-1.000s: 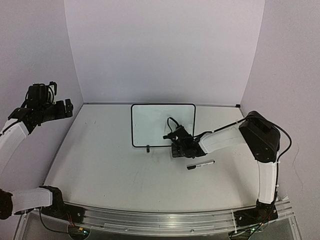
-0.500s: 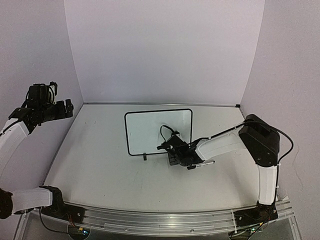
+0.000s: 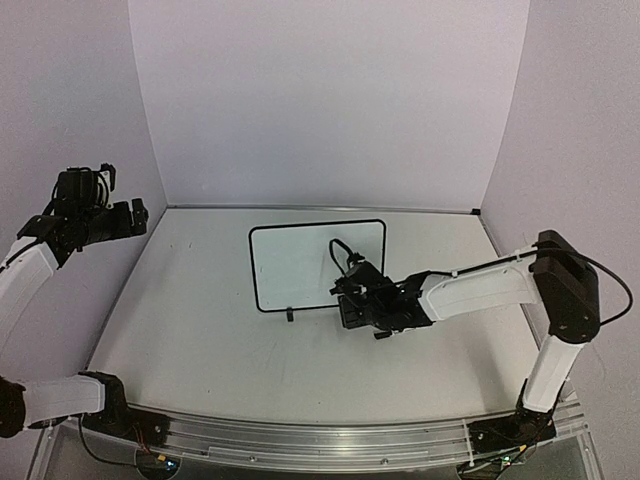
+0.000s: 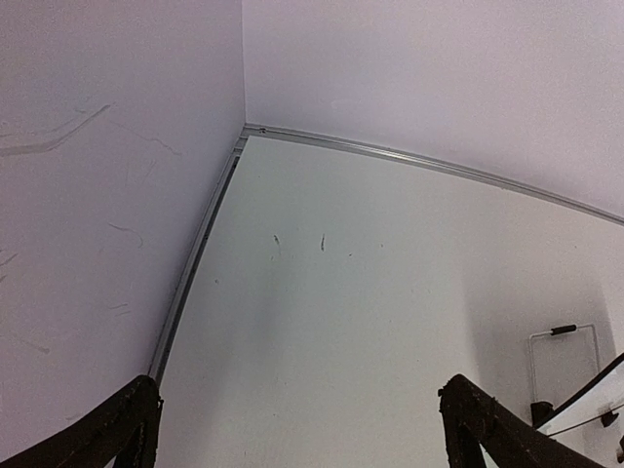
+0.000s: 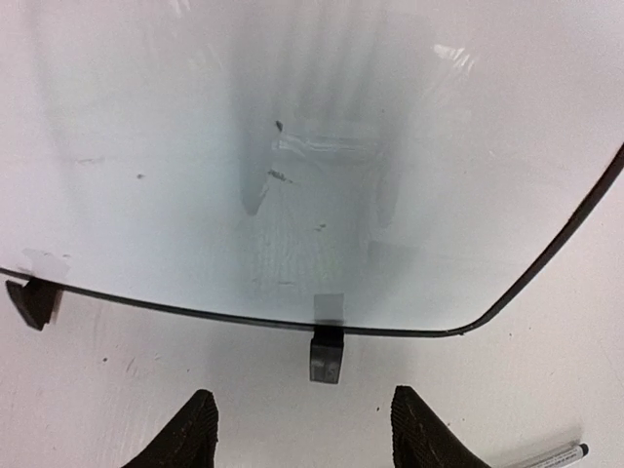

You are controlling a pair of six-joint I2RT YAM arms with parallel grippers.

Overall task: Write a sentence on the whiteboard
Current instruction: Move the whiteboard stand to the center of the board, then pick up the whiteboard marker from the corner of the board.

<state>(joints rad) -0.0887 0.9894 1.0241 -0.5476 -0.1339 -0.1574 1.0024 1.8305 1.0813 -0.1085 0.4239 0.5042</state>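
**Whiteboard standing at frame centre; both grippers empty.**
At the left edge of the overhead view, the left gripper [image 4: 297, 390] hangs raised with its fingers wide apart, apparently parked clear of the work area. At centre, the small rectangular white whiteboard with a thin black frame [image 3: 300, 260] stands upright on the white table [image 3: 200, 330], presenting a writing surface; no words are legible on it. Right of centre, the right gripper [image 5: 304, 409] hovers at the board's near edge with its fingers apart, short of a small black plastic foot [image 5: 327, 356]. A white marker pen with a black cap [image 5: 558, 453] lies at the lower right of the wrist view, ungrasped.

The whiteboard [image 3: 295, 265] is white with a thin black frame; the table [image 3: 200, 340] white.
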